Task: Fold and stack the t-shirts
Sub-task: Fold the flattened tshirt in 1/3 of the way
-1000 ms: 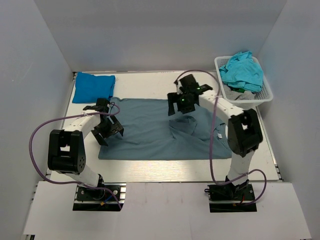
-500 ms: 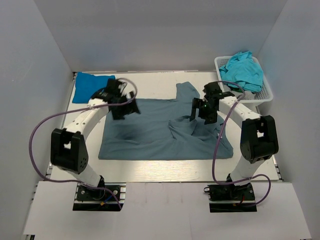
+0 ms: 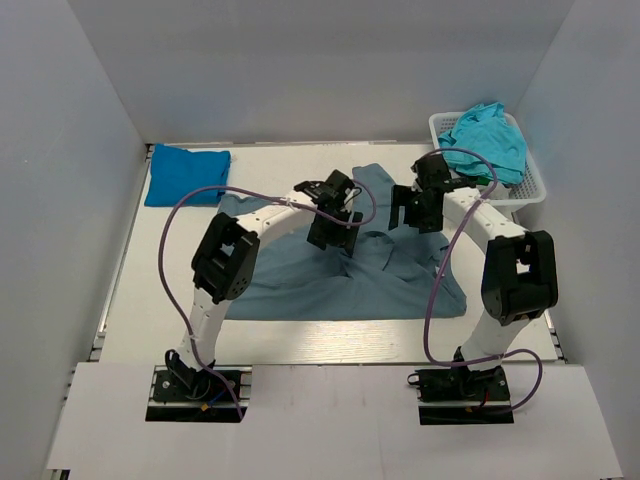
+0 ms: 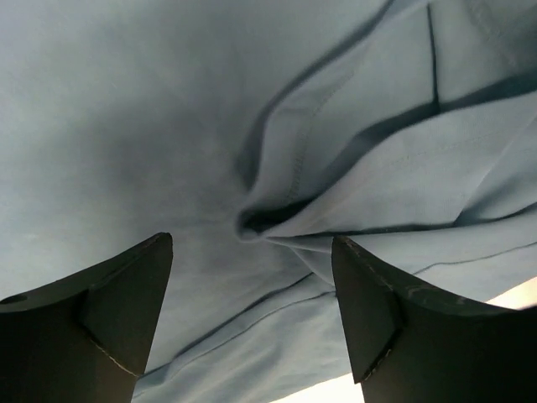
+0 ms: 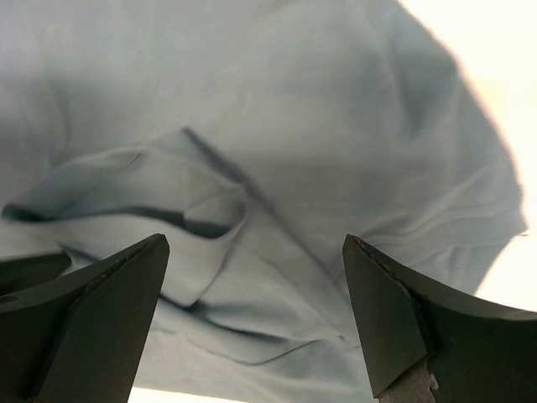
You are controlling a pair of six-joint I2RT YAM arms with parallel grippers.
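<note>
The large grey-blue t-shirt [image 3: 290, 285] lies spread across the middle of the table [image 3: 300, 335], its right half rumpled. Turquoise t-shirts [image 3: 487, 140] fill the basket [image 3: 537, 188] at the far right. A folded bright blue t-shirt [image 3: 187, 175] sits at the far left. The left gripper [image 3: 328, 225] and right gripper [image 3: 413, 208] are over the rumpled folds, fingers spread wide, gripping nothing.

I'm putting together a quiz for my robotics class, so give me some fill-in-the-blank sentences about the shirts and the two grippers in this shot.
1. The heaped shirts in the white basket are ____ in colour.
2. The bright blue shirt in the far left corner lies already ____.
3. The left gripper and right gripper hover over the grey-blue shirt with fingers ____.

Missing words: turquoise; folded; open.
</note>
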